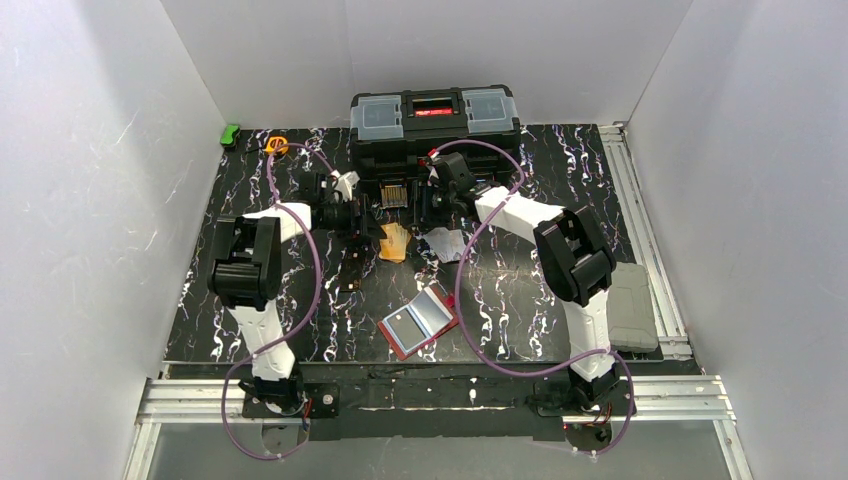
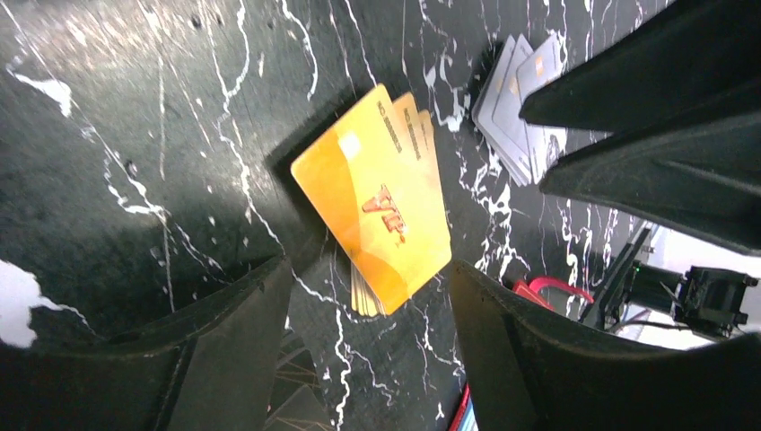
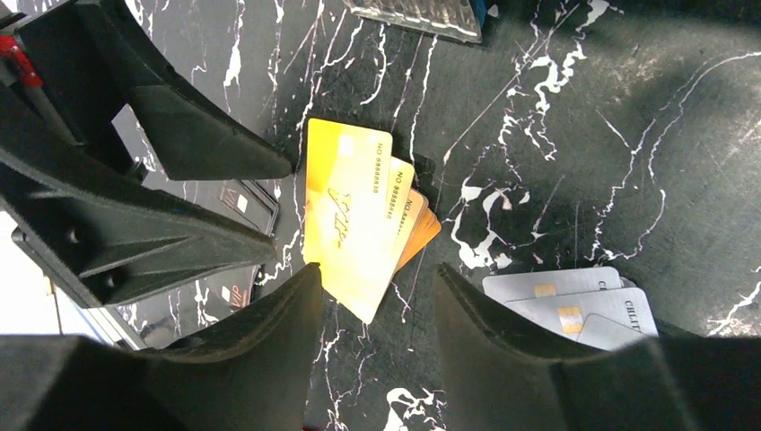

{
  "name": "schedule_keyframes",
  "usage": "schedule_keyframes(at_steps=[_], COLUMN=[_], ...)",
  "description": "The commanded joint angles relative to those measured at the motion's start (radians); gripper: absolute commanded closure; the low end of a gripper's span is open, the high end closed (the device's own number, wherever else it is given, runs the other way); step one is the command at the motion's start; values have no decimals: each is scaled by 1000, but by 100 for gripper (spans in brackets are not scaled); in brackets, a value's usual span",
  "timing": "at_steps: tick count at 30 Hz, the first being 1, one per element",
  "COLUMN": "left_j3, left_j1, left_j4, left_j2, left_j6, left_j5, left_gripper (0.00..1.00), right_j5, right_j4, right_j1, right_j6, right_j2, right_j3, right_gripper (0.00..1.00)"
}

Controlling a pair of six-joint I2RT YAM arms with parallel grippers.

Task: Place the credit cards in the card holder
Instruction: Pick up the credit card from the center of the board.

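Note:
A fanned pile of orange credit cards lies on the black marbled mat, seen close in the left wrist view and the right wrist view. A whitish-grey pile lies just right of it. The red card holder lies open nearer the front, its greyish pockets up. My left gripper is open and empty, hovering at the orange pile's edge. My right gripper is open and empty, facing the same pile from the other side.
A big black toolbox stands at the back. A pair of orange-handled scissors and a green object sit at the back left. Black cards lie left of the orange pile. A grey case lies at the right edge.

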Motion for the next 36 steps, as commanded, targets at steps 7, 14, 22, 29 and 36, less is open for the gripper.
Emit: schedule_keyframes(at_steps=[7, 14, 22, 29, 36], left_j3=[73, 92, 97, 93, 85], left_j1=[21, 28, 29, 32, 35], left_j4=[71, 71, 112, 126, 134], left_j2=[69, 106, 133, 134, 131], left_j6=[-60, -53, -61, -68, -67], left_j5=[15, 27, 44, 62, 71], left_gripper=[48, 52, 57, 58, 59], right_j5=[-25, -26, -39, -50, -36], right_j4=[84, 95, 58, 66, 57], right_j1=[22, 26, 34, 59, 70], right_j6=[15, 21, 39, 51, 60], right_j2=[-22, -11, 39, 64, 77], right_j3=[1, 1, 36, 36, 44], right_gripper=[63, 64, 67, 72, 73])
